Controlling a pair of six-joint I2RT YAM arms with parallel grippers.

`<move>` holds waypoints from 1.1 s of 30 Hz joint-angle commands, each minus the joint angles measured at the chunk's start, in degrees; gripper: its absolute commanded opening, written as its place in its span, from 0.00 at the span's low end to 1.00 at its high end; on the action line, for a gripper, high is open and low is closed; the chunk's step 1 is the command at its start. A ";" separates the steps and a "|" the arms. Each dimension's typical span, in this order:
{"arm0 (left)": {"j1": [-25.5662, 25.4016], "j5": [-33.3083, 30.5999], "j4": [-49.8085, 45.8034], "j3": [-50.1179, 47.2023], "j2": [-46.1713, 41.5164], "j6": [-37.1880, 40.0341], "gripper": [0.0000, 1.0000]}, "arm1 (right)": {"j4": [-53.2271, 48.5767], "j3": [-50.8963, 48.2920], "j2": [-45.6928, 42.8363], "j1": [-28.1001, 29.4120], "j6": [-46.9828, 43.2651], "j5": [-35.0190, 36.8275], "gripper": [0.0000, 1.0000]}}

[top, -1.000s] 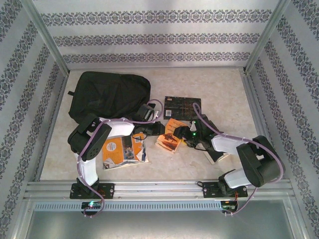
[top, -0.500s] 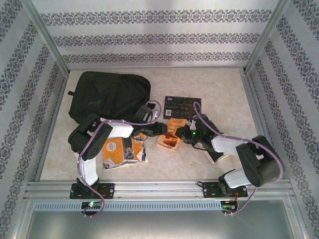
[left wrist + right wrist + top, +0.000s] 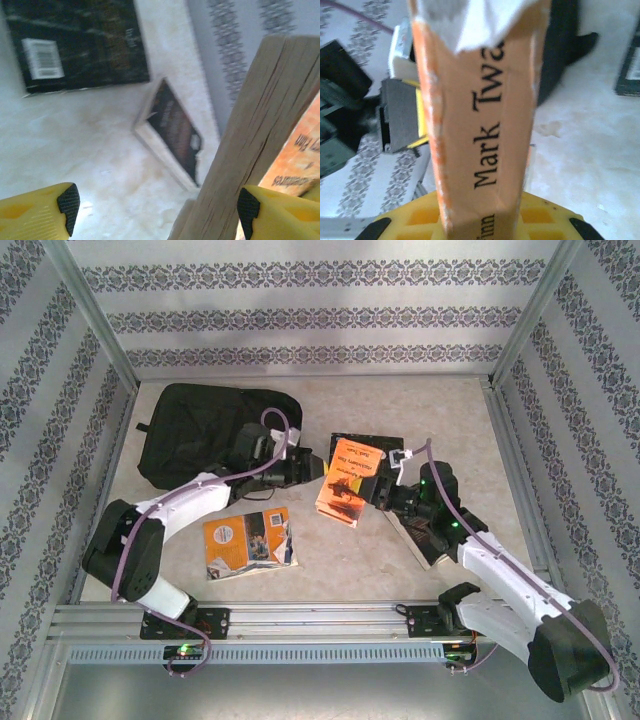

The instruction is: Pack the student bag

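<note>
Both arms had stretched out further than a second before, and the orange Mark Twain paperback [image 3: 348, 480] had come up off the bench [image 3: 450, 420]. It was tilted in the air over the edge of a black book [image 3: 375, 443]. The right hand [image 3: 376, 490] was clamped on the paperback, spine facing its own camera. The left hand [image 3: 305, 468] was wide open, with the paperback's page edge sitting between its fingers [image 3: 65, 200], close to one of them, nothing gripped yet.

Looked to me like a handover on the way to the student bag [image 3: 200, 425], which lay flat at the far left of the bench, just behind the left hand. Couldn't tell if its zip was open. Next the left hand would need to close on the pages before the right lets go, then swing toward the bag. An orange booklet [image 3: 248, 540] was waiting nearer the bases.
</note>
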 commanded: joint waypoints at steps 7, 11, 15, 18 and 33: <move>0.55 17.94 41.76 -7.14 -0.45 -25.48 0.88 | 3.35 5.64 -1.50 0.13 2.09 -13.59 0.00; 1.13 16.30 42.46 -8.86 -3.07 -26.29 0.91 | 1.79 6.17 -2.96 -0.04 2.53 -12.02 0.00; 1.74 14.03 36.51 -9.70 -7.34 -22.22 0.92 | -2.13 7.24 -4.03 -0.29 1.36 -9.39 0.00; 1.80 12.93 30.45 -9.47 -10.38 -17.70 0.93 | -4.60 7.87 -3.98 -1.02 1.51 -7.96 0.00; 1.50 9.86 17.91 -10.44 -14.52 -6.72 1.00 | -3.45 11.95 -1.85 0.94 3.49 -12.15 0.00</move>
